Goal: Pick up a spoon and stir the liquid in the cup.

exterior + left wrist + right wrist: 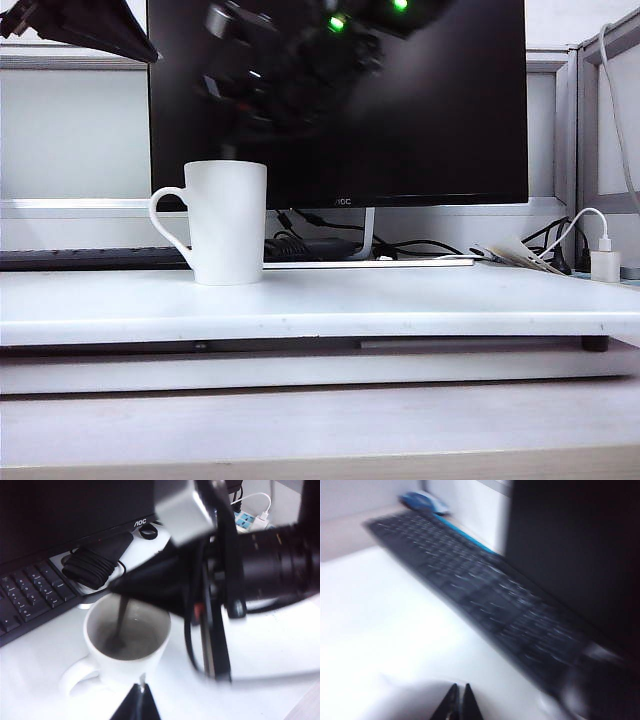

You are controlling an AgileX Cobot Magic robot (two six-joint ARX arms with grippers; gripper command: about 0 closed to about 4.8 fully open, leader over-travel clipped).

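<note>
right gripper (117, 586) pinched on the spoon (121, 617) above the cup (127, 652), handle upright for stirring; left gripper (142, 700) hangs near the cup, apparently pressed together, empty.

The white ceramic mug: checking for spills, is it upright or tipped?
Upright: the white ceramic mug stands flat on the white table, rim level.

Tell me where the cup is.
In the exterior view the white cup stands left of centre on the white desk, before the AOC monitor.
</note>
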